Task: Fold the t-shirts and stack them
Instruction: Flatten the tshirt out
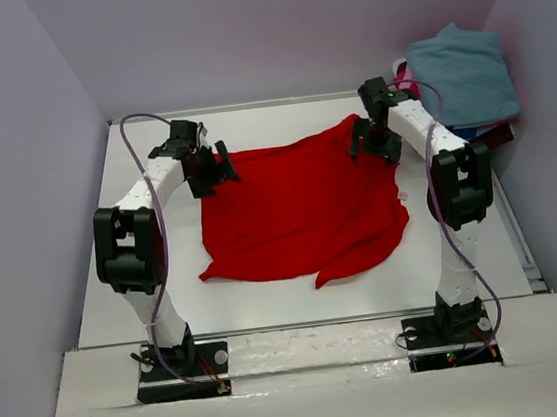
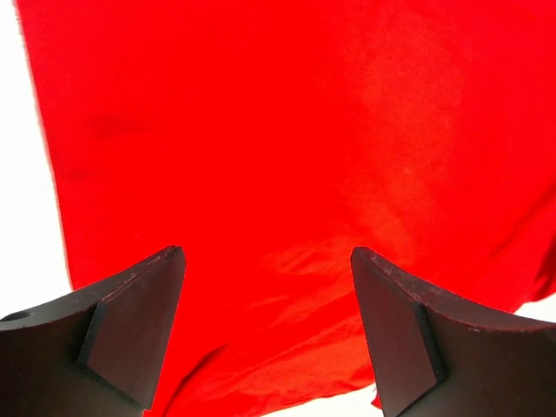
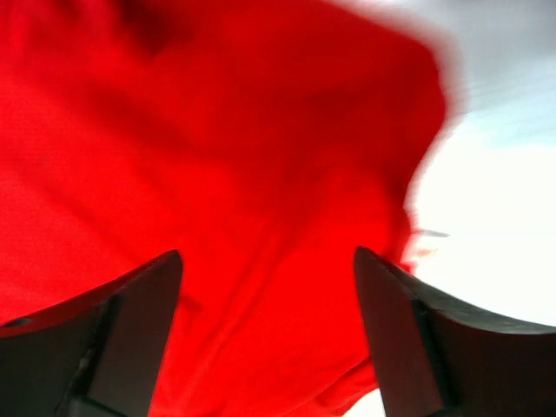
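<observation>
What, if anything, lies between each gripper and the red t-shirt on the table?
Nothing visible. The left gripper and right gripper hang over the red t-shirt's far corners, jaws open, with only bare red cloth below them in both wrist views.

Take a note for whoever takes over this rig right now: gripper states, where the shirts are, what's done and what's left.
Left gripper: open, at the far left corner of the red t-shirt, holding nothing.
Right gripper: open, at its far right corner, holding nothing.
Red t-shirt: spread on the table, unfolded, near edge rumpled.
Other shirts: heaped at the far right, teal-blue shirt on top, pink shirt peeking out beside it.
Done: red one laid out.
Left: fold it, then fold and stack the rest.
</observation>
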